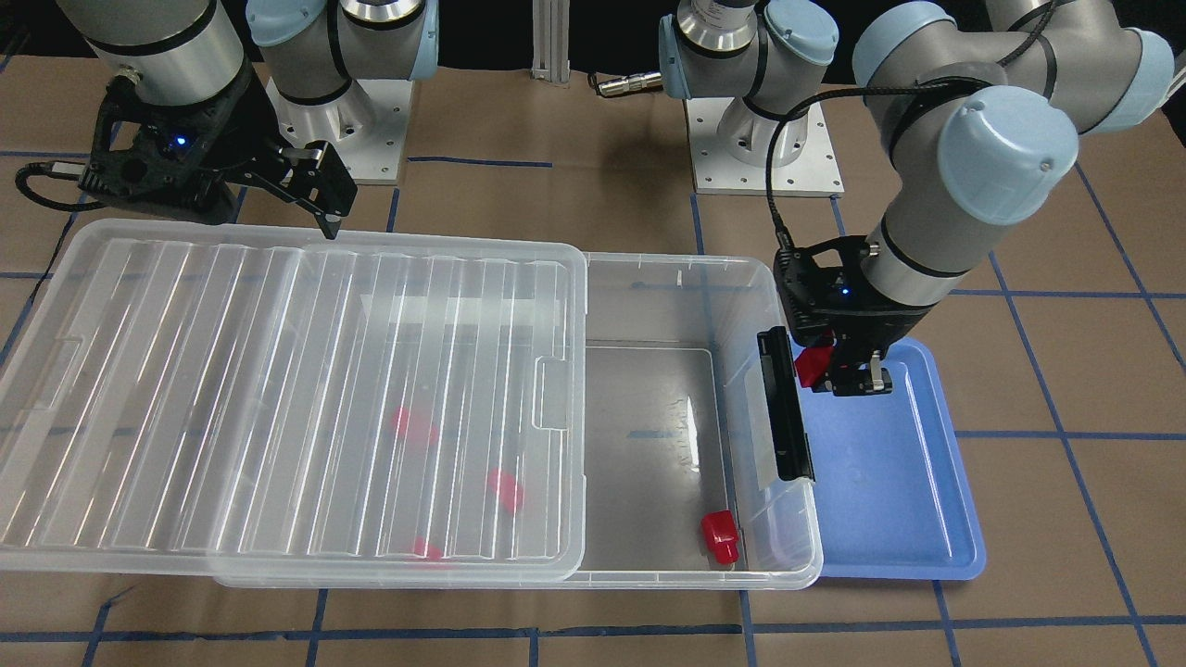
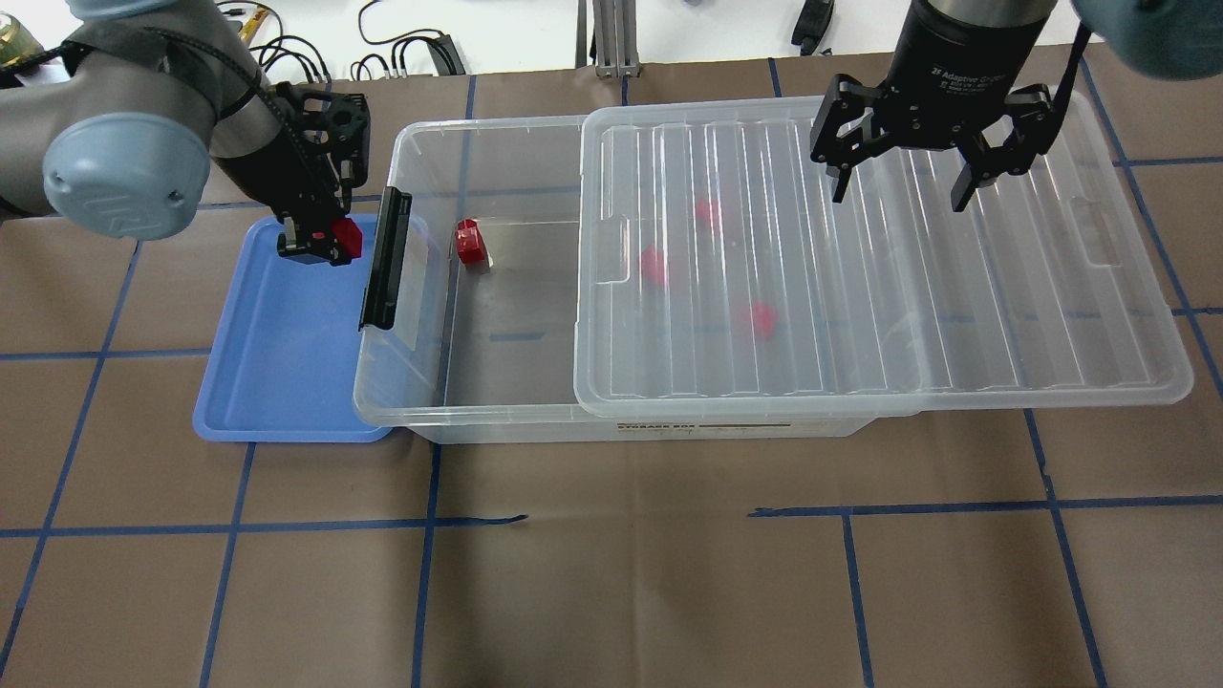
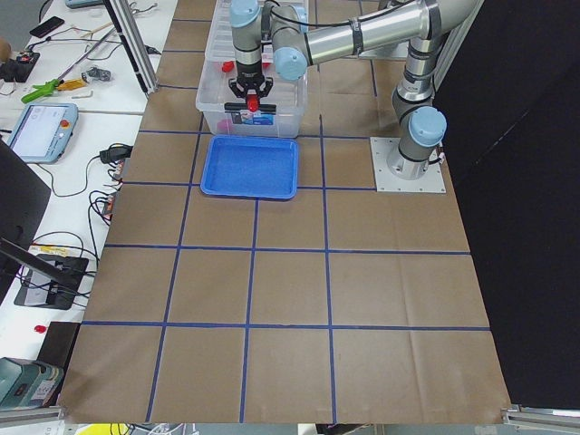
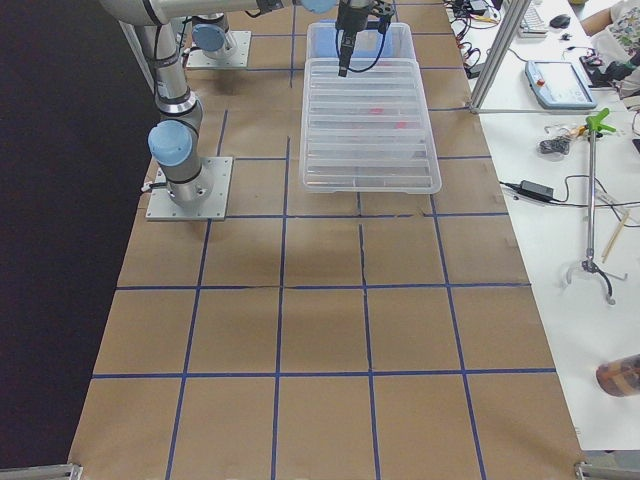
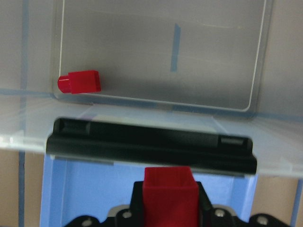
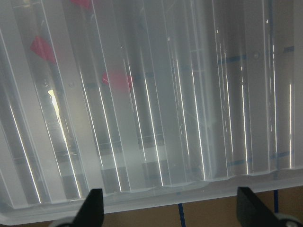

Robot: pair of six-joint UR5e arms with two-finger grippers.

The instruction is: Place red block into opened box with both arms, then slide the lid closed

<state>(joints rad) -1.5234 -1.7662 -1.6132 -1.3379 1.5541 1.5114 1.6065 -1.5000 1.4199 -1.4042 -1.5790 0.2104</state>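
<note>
Closest to the left wrist camera, at the bottom centre of its frame, a red block [image 5: 169,188] sits pinched between the fingers of the left gripper [image 2: 323,245]. In the overhead view this gripper hangs at the upper left, over the blue tray [image 2: 277,373], just short of the black latch [image 2: 384,258] on the box [image 2: 420,129]. The block is lifted but has not crossed the latch, so it is not yet above the box.

The clear lid [image 2: 860,306] lies on the box, pushed toward the right of the overhead frame and overhanging that end. The left part of the box is uncovered. One loose block [image 2: 468,241] lies on the bare floor there, near the latch. Three more blocks [image 2: 654,265] show as pink blurs under the lid.

The right gripper [image 2: 900,199] is at the upper right, fingers spread wide and holding nothing, above the lid's far long edge. Whether it touches the lid cannot be told.

By the look of it, the pick is done. Left to do: carry the block over the latch, release it in the open part, then slide the lid shut.
</note>
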